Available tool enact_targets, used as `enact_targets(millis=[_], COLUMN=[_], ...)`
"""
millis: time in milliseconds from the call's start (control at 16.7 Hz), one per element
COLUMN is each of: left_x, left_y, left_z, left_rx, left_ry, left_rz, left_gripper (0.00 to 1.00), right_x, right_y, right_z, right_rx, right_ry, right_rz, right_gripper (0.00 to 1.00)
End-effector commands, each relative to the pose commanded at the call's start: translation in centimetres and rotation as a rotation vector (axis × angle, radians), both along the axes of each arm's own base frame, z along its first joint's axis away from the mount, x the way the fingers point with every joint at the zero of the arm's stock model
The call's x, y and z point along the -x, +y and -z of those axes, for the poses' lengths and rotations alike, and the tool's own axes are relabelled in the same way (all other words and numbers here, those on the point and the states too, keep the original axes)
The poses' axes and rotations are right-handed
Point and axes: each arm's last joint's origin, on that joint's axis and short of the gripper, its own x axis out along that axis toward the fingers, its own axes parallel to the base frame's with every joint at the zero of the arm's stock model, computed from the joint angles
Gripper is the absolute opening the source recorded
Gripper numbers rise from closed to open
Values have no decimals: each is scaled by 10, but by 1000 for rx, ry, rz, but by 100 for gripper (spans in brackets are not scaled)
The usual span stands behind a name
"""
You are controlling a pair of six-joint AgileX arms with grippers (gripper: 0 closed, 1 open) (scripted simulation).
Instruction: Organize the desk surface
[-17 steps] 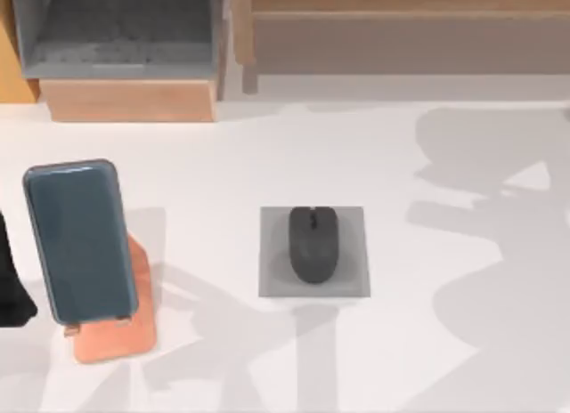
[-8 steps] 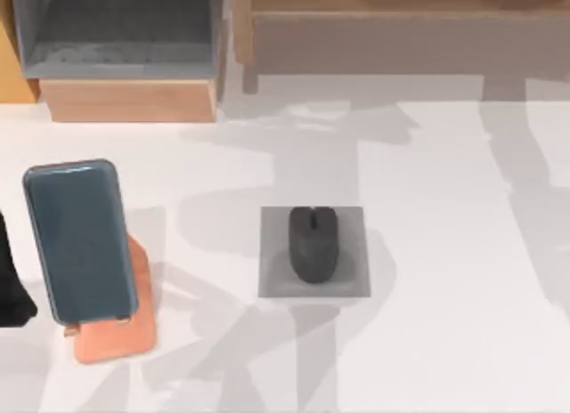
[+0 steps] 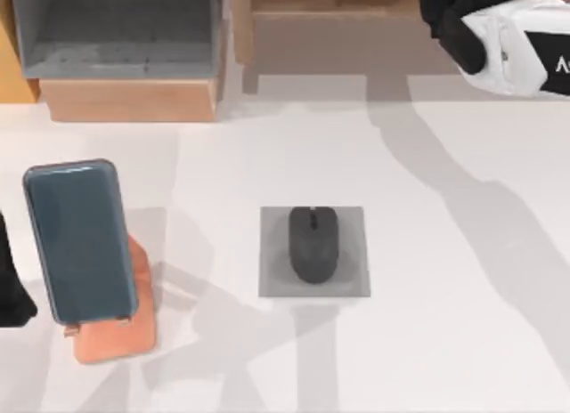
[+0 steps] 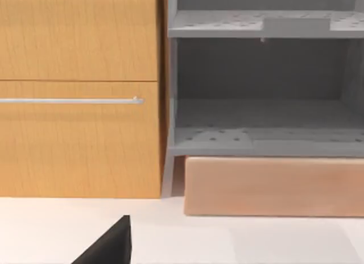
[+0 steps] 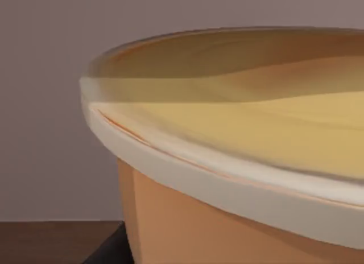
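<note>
The white desk surface (image 3: 445, 279) carries a black mouse (image 3: 313, 244) on a small grey pad (image 3: 272, 284) at its middle. A dark phone (image 3: 78, 239) leans on an orange stand (image 3: 134, 337) at the left. My right gripper (image 3: 450, 17) hangs over the wooden shelf unit (image 3: 356, 39) at the back right. In the right wrist view an orange tub with a cream rim (image 5: 227, 161) sits very close in front of it. My left arm (image 3: 11, 293) is parked at the table's left edge.
A wooden shelf unit with a grey interior (image 3: 125, 39) stands at the back left, and appears in the left wrist view as the same grey shelf (image 4: 261, 122) beside a wooden drawer front (image 4: 79, 104). Broad bare tabletop lies right of the pad.
My right arm has come into the top view at the back right, above the shelf unit. Its shadows have swept across the table. Mouse, phone and left arm have not moved.
</note>
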Motion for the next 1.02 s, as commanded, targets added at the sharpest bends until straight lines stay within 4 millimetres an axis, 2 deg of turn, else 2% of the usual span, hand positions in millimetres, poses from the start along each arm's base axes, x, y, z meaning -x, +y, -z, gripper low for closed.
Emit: enact_targets(millis=[180, 420, 660, 840, 1020], left_x=[0, 0, 0, 0, 0], left_y=[0, 0, 0, 0, 0], left_z=[0, 0, 0, 0, 0], left_rx=[0, 0, 0, 0, 0], left_ry=[0, 0, 0, 0, 0], left_rz=[0, 0, 0, 0, 0], left_gripper=[100, 100, 100, 100, 100], right_x=[-1, -1, 0, -1, -1], right_y=[13, 11, 11, 13, 13], right_z=[7, 6, -4, 6, 7], right_rx=[4, 2, -8, 3, 4], right_ry=[28, 26, 4, 25, 28], right_rz=[-16, -15, -15, -16, -16], right_gripper=[0, 0, 0, 0, 0])
